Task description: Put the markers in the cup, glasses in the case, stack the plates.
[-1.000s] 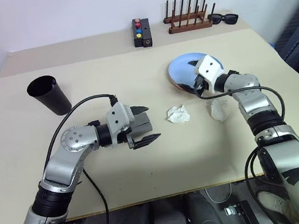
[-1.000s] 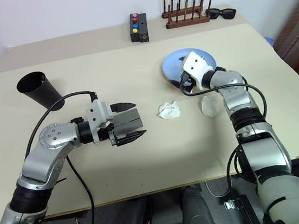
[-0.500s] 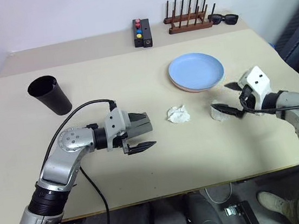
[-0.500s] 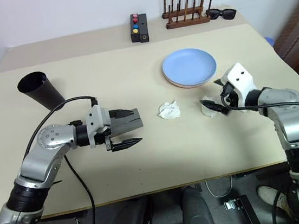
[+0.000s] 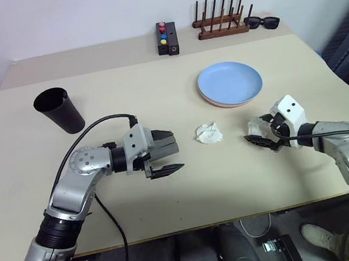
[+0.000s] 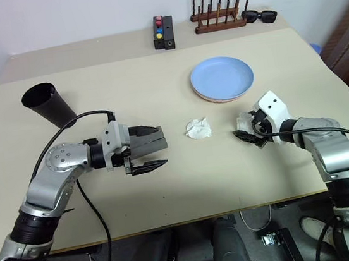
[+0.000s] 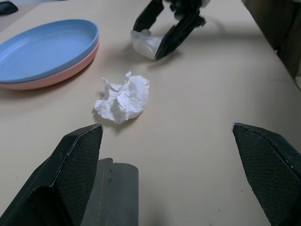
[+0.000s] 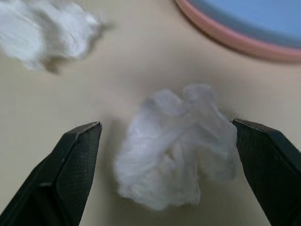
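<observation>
since a second ago the right gripper (image 5: 259, 135) has drawn back from over the plates (image 5: 230, 83) and come down to a crumpled white wad (image 8: 176, 141) near the table's (image 5: 154, 69) right edge, its fingers spread wide on either side of it, gripping nothing. left gripper (image 5: 167, 152) hovers wide open and empty, pointing toward a second wad (image 5: 208, 133). blue plate lies stacked on pink. the cup (image 5: 59, 110) stands far left.

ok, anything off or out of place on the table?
Two crumpled white paper wads lie loose mid-table, near the stacked plates. The right end effector is open around the wad nearer it. The black cup stands upright; nothing spilled.
</observation>
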